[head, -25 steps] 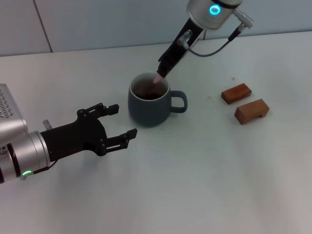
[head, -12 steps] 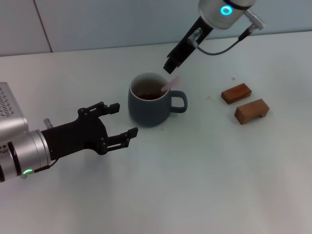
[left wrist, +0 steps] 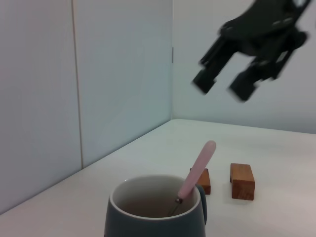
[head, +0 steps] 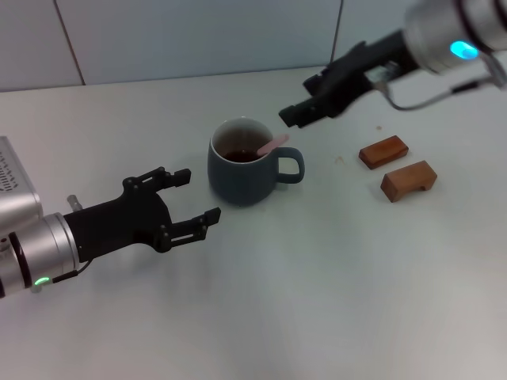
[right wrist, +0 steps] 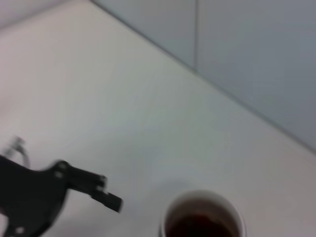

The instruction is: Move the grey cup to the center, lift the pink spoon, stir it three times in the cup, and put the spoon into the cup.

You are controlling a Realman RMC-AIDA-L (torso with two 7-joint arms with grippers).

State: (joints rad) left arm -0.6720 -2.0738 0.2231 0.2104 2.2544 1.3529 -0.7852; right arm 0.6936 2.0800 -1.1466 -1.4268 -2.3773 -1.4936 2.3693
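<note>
The grey cup (head: 244, 168) stands mid-table with its handle to the right and brown liquid inside. The pink spoon (head: 272, 144) rests in the cup, its pink handle leaning on the rim toward the cup's handle. My right gripper (head: 299, 101) is open and empty, raised behind and to the right of the cup. My left gripper (head: 198, 195) is open and empty, just left of the cup and apart from it. The left wrist view shows the cup (left wrist: 154, 213), the spoon (left wrist: 197, 169) and the right gripper (left wrist: 220, 88) above. The right wrist view shows the cup (right wrist: 202, 217).
Two brown wooden blocks (head: 384, 151) (head: 409, 180) lie to the right of the cup; they also show in the left wrist view (left wrist: 242, 180). A pale wall runs behind the table. The left gripper's fingers (right wrist: 94, 182) show in the right wrist view.
My right gripper has let go of the spoon and moved up and right, away from the cup. The spoon now leans on the rim. The left arm has not moved.
</note>
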